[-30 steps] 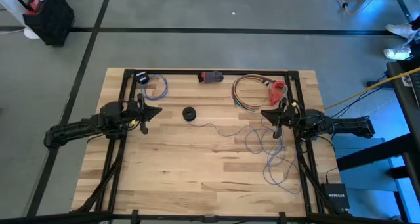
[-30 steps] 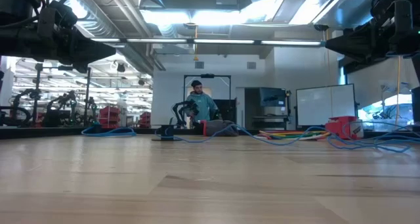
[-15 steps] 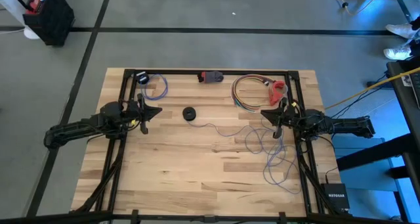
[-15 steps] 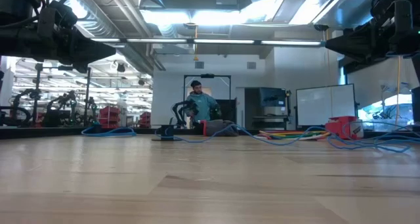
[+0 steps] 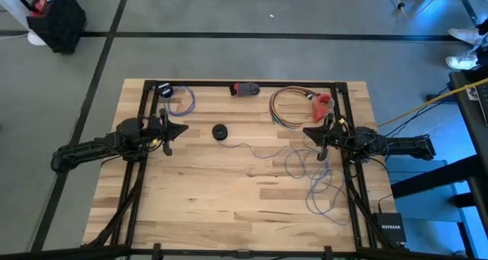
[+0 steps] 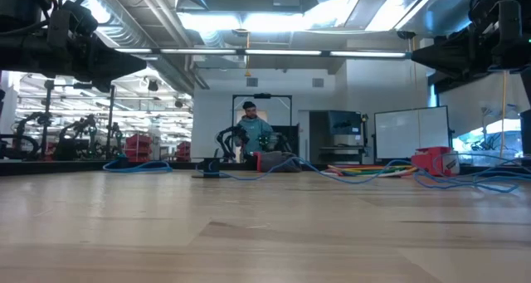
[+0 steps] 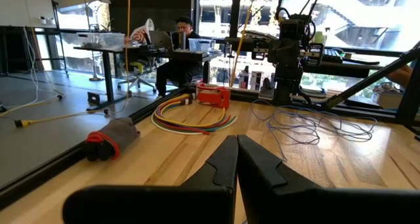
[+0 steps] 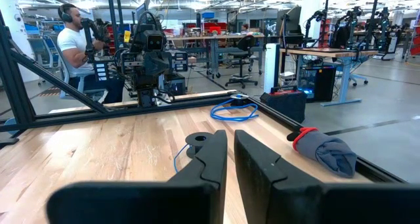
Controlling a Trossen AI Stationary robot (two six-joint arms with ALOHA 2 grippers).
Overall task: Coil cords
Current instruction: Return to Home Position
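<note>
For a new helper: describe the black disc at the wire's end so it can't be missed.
On the wooden table, look left of centre, near the left arm. The black disc lies alone there; unlike the bundles along the edge, it is round, trailing one thin wire.

Table (image 5: 206, 203): bare wood across ctr and left half, free passage. Right half: loose wire (image 5: 313, 172) sprawls in flat loops. Black disc (image 5: 220, 131) mid-table. Back edge obstructed (L to R): sm. blue coil (image 5: 183, 100), grey bundle (image 5: 245, 89), coloured cable coil (image 5: 288, 107).
</note>
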